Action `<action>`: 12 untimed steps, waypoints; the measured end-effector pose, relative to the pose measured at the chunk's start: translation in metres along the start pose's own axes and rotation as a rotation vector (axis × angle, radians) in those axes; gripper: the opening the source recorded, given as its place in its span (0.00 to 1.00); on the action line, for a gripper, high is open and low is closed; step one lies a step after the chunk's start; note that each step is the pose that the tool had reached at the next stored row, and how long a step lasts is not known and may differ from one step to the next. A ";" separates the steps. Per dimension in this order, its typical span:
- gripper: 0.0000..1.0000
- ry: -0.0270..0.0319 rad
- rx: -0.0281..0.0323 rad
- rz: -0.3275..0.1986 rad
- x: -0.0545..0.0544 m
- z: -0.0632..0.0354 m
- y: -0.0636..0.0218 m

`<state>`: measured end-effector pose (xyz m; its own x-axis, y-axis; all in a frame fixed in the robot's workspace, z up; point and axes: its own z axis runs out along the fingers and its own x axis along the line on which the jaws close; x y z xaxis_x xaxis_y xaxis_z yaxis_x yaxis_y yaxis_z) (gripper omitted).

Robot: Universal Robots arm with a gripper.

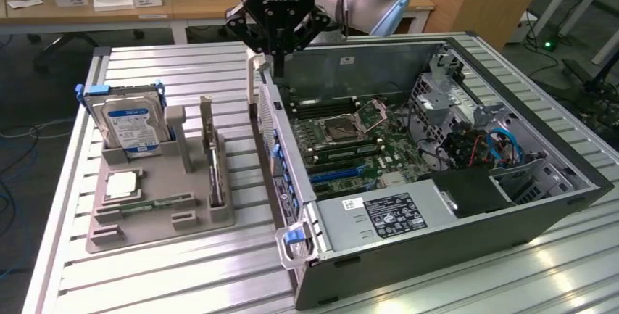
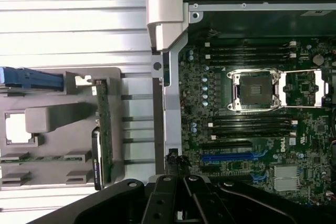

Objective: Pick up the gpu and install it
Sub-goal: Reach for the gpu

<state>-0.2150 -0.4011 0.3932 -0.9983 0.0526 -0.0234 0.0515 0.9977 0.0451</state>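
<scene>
The gpu (image 1: 214, 172) stands on its edge in a slot of the grey holder (image 1: 155, 216) on the exterior view's left, a thin dark card with a pale bracket at its far end. From the wrist it is a narrow green and black strip, the gpu (image 2: 101, 129), in the holder (image 2: 47, 116). My gripper (image 1: 277, 66) hangs shut and empty above the far rear corner of the open computer case (image 1: 406, 256), to the right of the card and well above it. Its black linkages, the gripper (image 2: 178, 195), show over the case's rear wall beside the motherboard (image 2: 252, 129).
A silver hard drive (image 1: 130, 129) with a blue label stands in the holder, with a processor chip (image 1: 124, 183) lying flat and a memory stick (image 1: 155, 203) standing on its long edge. The motherboard has a blue slot (image 2: 233, 157) and an open processor socket (image 2: 255, 90). Case walls rise around the board.
</scene>
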 end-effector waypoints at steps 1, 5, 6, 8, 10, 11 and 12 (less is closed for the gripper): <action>0.11 0.0001 0.0000 0.000 0.002 -0.0001 -0.0002; 0.11 0.0002 0.0000 -0.002 0.011 -0.0003 -0.0009; 0.11 0.0002 0.0000 -0.003 0.014 -0.0004 -0.0010; 0.11 0.0002 -0.0001 -0.004 0.018 -0.0005 -0.0013; 0.11 0.0002 -0.0001 -0.004 0.023 -0.0006 -0.0016; 0.11 0.0002 -0.0001 -0.005 0.025 -0.0007 -0.0018; 0.11 0.0002 -0.0001 -0.005 0.027 -0.0007 -0.0019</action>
<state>-0.2423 -0.4016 0.3933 -0.9986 0.0476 -0.0233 0.0465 0.9979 0.0451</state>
